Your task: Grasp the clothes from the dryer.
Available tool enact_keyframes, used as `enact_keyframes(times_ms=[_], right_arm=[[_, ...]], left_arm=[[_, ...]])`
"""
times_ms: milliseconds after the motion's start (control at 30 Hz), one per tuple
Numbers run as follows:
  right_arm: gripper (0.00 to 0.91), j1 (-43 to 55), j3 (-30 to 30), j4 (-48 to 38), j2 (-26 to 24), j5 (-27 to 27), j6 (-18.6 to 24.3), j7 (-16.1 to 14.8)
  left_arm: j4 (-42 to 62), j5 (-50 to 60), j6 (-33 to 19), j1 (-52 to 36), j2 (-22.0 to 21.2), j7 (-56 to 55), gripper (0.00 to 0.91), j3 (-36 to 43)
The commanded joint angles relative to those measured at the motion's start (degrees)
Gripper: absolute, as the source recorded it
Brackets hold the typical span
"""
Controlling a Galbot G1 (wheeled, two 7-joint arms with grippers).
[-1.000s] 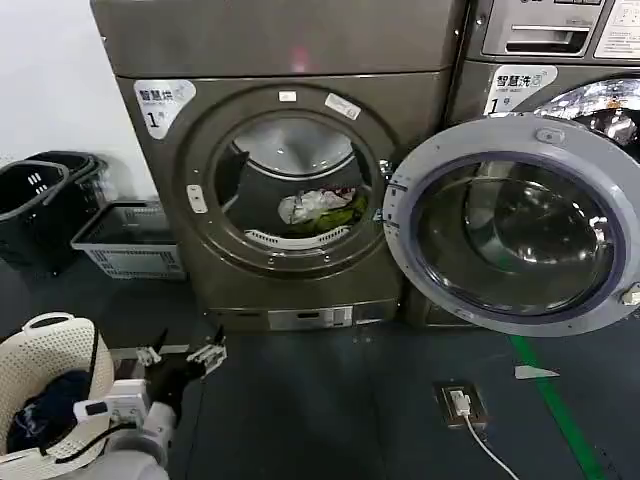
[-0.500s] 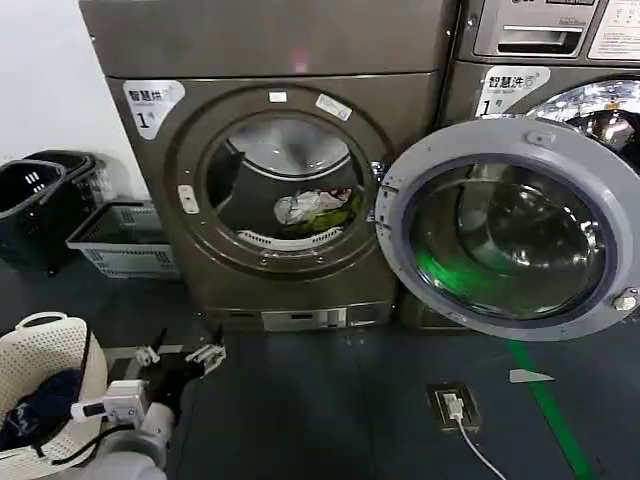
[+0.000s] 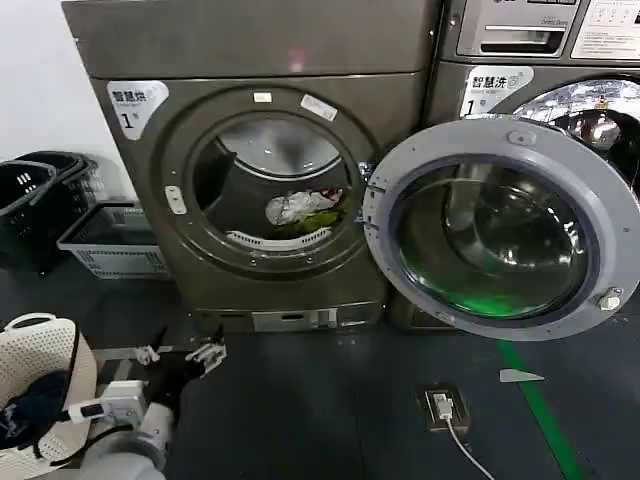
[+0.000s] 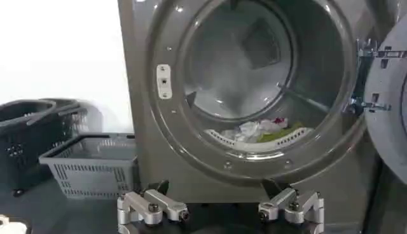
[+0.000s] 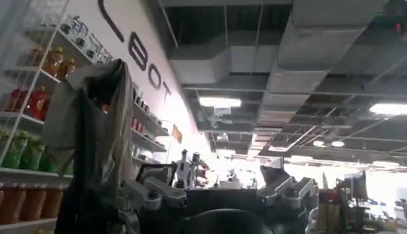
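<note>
We're at the approach step: left gripper (image 3: 182, 354) spread wide and empty, low before the dryer (image 3: 130, 200) (door (image 3: 505, 225) swung open), clothes (image 3: 300, 209) on the drum floor, so next we reach up inside.

I see the dryer (image 3: 270, 180), a big bronze-grey front-loader with a white "1" label at its upper left corner. Its grey-rimmed glass door (image 3: 500, 230) is swung fully open to the right, leaving the round porthole clear. The clothes (image 3: 302, 208), a small white bundle with yellow-green and a touch of red, lie on the drum floor near the porthole's lower right rim.
</note>
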Motion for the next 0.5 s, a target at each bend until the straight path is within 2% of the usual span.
enact_keyframes(times_ms=[33,500], right_arm=[[0.907,0.0,0.0,-0.1,0.0,0.0,0.1,0.0],[0.907,0.3,0.1,-0.5,0.0,0.0,0.2,0.0]], left_arm=[[-0.1,0.1,2.8,0.0,-0.1,0.0,0.907,0.0],[-0.2,-0.3,2.8,0.0,-0.2,0.0,0.907,-0.1]])
